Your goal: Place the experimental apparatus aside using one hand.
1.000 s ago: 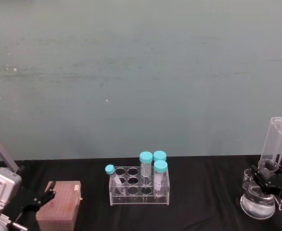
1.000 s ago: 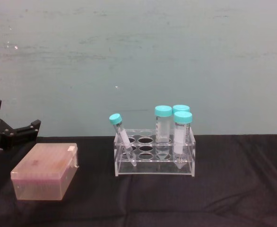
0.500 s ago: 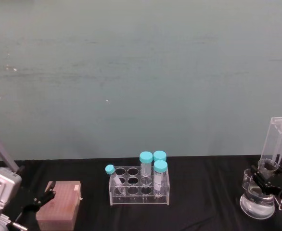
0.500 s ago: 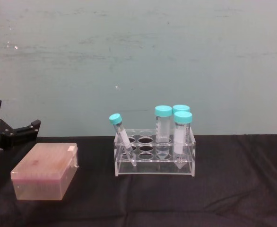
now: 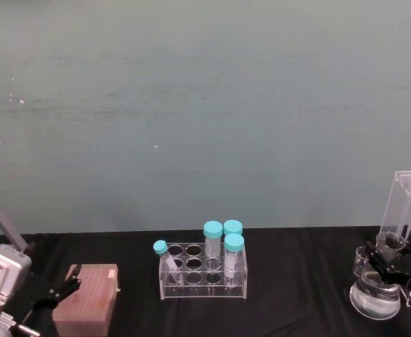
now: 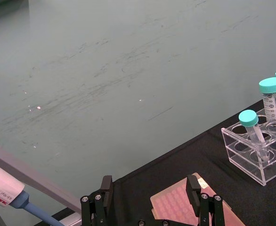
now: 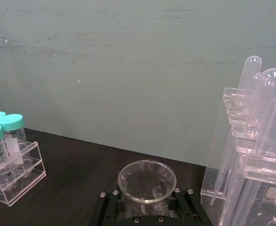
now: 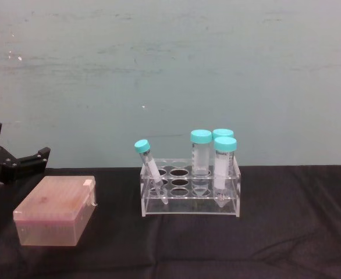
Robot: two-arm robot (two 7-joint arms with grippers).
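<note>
At the far right edge of your head view, the black two-finger right gripper (image 5: 382, 270) sits low over the black-clothed table (image 5: 304, 281), closed around the neck of the large clear conical glass flask (image 5: 375, 296). In the right wrist view the flask's round open mouth (image 7: 147, 181) rises between the two black fingers (image 7: 110, 205), which press in on either side of the neck just beneath the rim. The flask's wide base rests low by the cloth; you cannot tell whether it touches it.

Just behind the flask stands the tall narrow clear acrylic rack of long tubes (image 5: 406, 210), upright, its rounded tube tops (image 7: 263, 94) rising well above and to the right of the flask mouth in the right wrist view. A small clear glass beaker (image 5: 360, 260) stands just to the left of the gripper, near the flask.

At mid-table you see a low clear acrylic rack holding teal-capped centrifuge tubes (image 8: 189, 186); three tubes stand upright and one leans at its left end. Well apart to the left lies a pink translucent pipette-tip box (image 8: 56, 210).

The black left gripper (image 6: 150, 200) hangs just above the far left corner of that box, its fingers spread wide and holding nothing. In the chest view it enters from the left edge (image 8: 19, 163).
</note>
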